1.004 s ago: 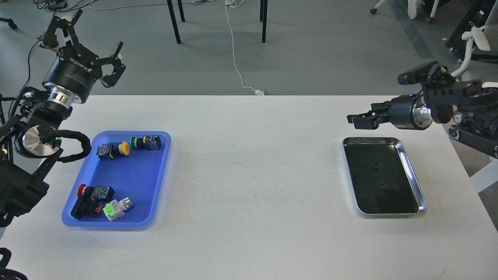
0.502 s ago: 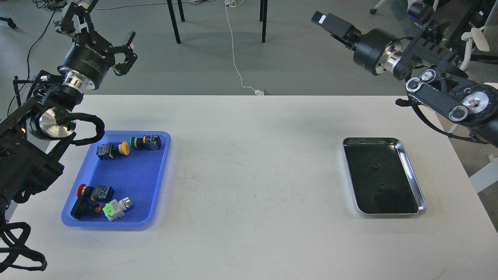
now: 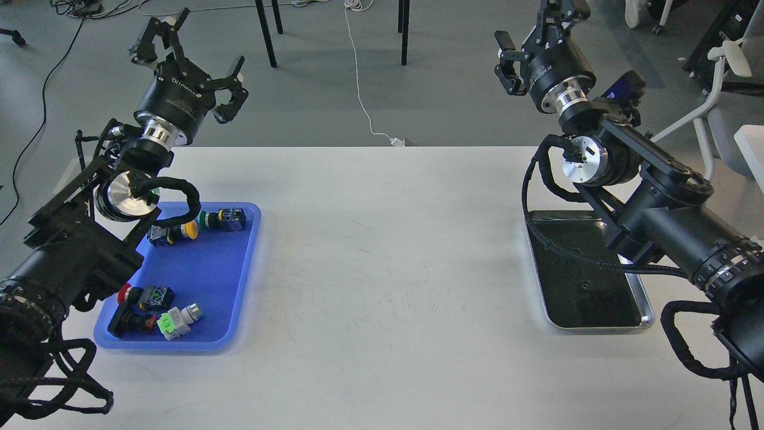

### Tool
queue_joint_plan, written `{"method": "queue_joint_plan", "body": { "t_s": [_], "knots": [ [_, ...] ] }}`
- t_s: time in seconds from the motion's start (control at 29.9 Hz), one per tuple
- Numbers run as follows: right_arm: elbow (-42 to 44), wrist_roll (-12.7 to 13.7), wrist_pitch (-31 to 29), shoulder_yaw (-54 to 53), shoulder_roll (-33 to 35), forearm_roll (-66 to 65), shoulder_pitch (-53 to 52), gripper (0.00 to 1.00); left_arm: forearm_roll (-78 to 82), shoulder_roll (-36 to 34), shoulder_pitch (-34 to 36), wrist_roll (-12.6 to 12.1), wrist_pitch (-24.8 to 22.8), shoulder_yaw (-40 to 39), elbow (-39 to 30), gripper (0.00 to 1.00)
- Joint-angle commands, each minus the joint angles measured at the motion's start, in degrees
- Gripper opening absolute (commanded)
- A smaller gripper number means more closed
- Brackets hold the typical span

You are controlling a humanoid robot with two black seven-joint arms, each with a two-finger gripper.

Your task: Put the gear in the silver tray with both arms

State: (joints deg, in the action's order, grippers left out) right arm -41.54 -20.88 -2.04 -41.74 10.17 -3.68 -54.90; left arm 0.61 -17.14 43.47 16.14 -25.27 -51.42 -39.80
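The silver tray [image 3: 597,326] lies on the right of the white table, its dark floor empty; my right arm crosses above its far half. Several push-button switch parts lie in a blue plastic tray [image 3: 203,269] on the left: a yellow-capped one [image 3: 190,230], a green-capped one [image 3: 224,219], a red-capped one [image 3: 134,294] and a white and green one [image 3: 179,319]. My left gripper [image 3: 192,52] is open and empty, raised beyond the table's far edge, above and behind the blue tray. My right gripper [image 3: 533,33] is open and empty, raised beyond the far edge behind the silver tray.
The white table [image 3: 382,257] spans the view. Chair legs [image 3: 267,33] and a white cable [image 3: 361,83] are on the floor beyond its far edge. An office chair [image 3: 725,65] stands at the far right.
Both arms have swung inward. My left gripper moved right and stayed open. My right arm rose over the silver tray's far half, and its gripper turned upward and shows open.
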Motion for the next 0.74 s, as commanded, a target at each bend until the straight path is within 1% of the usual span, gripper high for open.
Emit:
{"method": "queue_joint_plan", "body": {
  "t_s": [0.0,0.1,0.2,0.33,0.54,0.7],
  "knots": [
    [1.6,0.1,-5.1,-1.4,-0.4,8.5,1.6,0.99,-0.8,1.4,-1.2,-0.1,0.0,-1.7,0.0,0.98],
    [1.8,0.2,-8.7,-4.5,-0.4,11.1,3.7,0.99,-0.9,1.8,-1.9,-0.1,0.0,-2.0,0.0,0.98],
    [1.9,0.9,-9.6,-7.9,-0.4,11.3,5.8,0.99,-0.9,1.8,-2.9,-0.1,0.0,-2.0,0.0,0.98],
    [1.9,1.0,-9.9,-11.0,-0.4,11.3,8.3,0.99,-0.9,2.4,-3.7,0.1,0.3,-2.4,0.0,0.98],
    [2.7,0.8,-10.4,-10.9,-0.2,11.2,8.7,0.99,-0.9,2.6,-3.7,0.6,0.8,-2.4,0.0,0.98],
    [1.9,0.8,-10.9,-10.4,0.1,11.1,8.5,0.99,-0.9,3.2,-5.2,0.6,1.0,-2.5,-0.1,0.98]
  ]
}}
